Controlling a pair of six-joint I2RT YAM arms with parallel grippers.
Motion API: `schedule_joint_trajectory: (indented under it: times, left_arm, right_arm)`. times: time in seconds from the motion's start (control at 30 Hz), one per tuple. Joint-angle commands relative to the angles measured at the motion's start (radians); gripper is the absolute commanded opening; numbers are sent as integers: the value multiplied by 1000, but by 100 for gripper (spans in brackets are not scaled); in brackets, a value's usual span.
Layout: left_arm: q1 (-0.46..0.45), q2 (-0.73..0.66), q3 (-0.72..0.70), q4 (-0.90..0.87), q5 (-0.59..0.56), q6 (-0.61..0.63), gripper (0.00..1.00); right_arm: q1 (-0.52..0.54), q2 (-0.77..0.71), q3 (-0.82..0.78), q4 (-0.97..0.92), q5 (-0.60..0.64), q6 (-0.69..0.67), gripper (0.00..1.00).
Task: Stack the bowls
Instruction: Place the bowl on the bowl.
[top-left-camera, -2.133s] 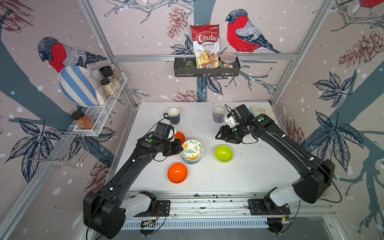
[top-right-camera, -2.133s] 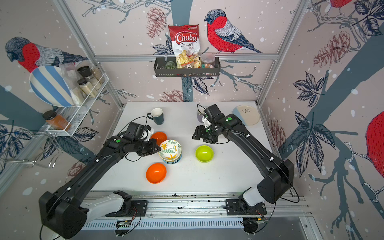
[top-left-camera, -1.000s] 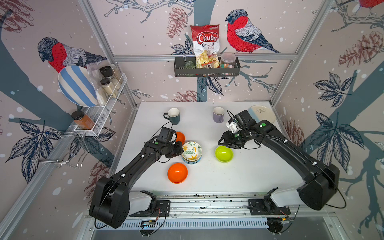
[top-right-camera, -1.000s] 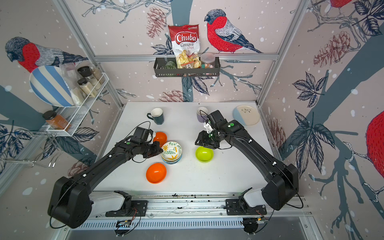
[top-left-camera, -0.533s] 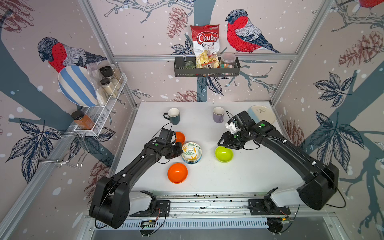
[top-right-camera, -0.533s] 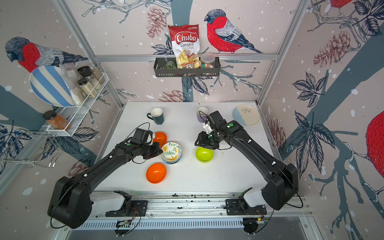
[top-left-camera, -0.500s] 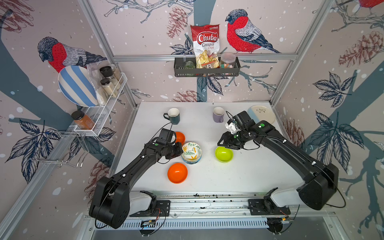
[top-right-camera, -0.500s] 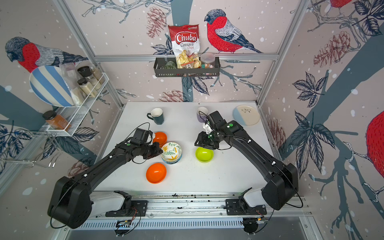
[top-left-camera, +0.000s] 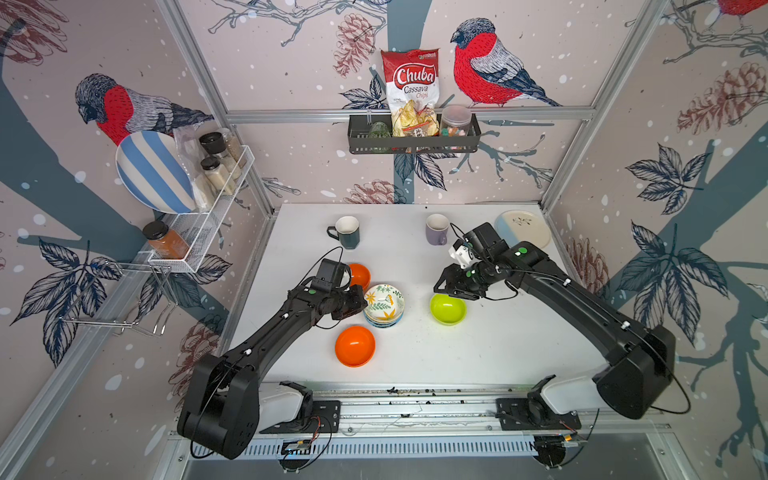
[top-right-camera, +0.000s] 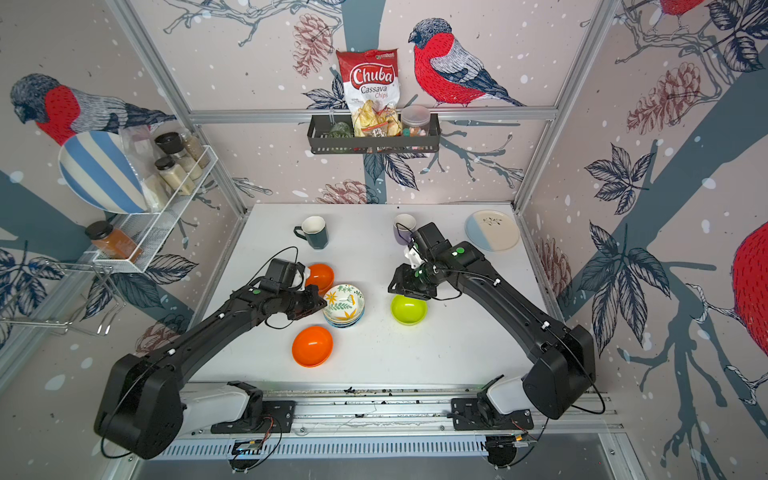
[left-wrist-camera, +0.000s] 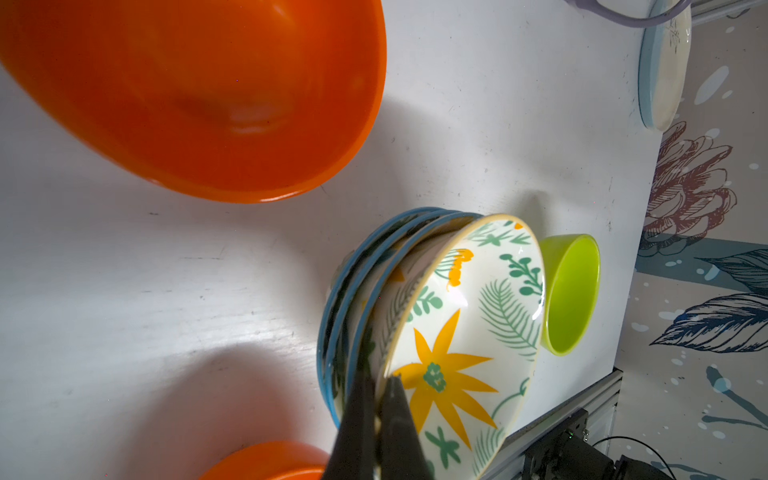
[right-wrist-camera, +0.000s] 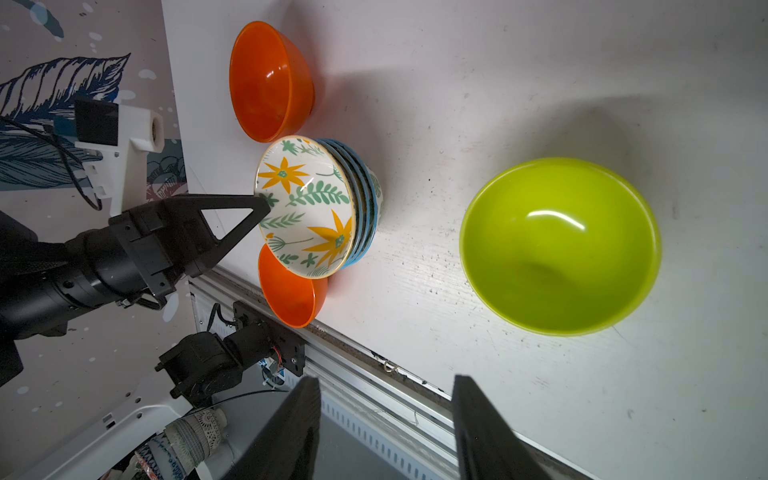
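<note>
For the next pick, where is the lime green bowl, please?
In both top views the lime green bowl sits right of the stack, near the right claw.

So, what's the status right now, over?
Left gripper shut on rim of floral bowl, atop the stack. Right gripper open beside lime bowl. Two orange bowls flank the stack, unstacked.

Four patterned bowls (top-left-camera: 383, 305) stacked at the pinched jaws of the left gripper (left-wrist-camera: 379, 374), two orange bowls (top-left-camera: 359, 275) (top-left-camera: 354, 345) flanking them, one lime green bowl (top-left-camera: 448, 308) just ahead of the parted jaws of the right gripper (right-wrist-camera: 386, 382), two mugs (top-left-camera: 347, 232) (top-left-camera: 436, 228) and one plate (top-left-camera: 528, 226) beyond.
</note>
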Motion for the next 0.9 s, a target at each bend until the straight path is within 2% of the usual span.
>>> schedule_joint_trajectory:
  times: [0.0, 0.4, 0.47, 0.53, 0.63, 0.87]
  left_arm:
    - [4, 1, -2, 60, 31, -7, 0]
    - [6, 5, 1, 41, 28, -5, 0]
    - [6, 2, 1, 37, 30, -4, 5]
    - [6, -4, 6, 22, 22, -3, 17]
    - [9, -11, 9, 10, 15, -1, 27]
    - [11, -16, 10, -1, 11, 0, 31]
  right_arm:
    - [4, 1, 0, 18, -7, 8, 53]
    - [5, 12, 0, 22, -8, 7, 53]
    - [5, 12, 1, 23, -7, 7, 53]
    - [6, 13, 2, 24, -9, 6, 53]
    - [5, 13, 0, 24, -9, 6, 53]
    - [8, 16, -8, 26, -12, 6, 53]
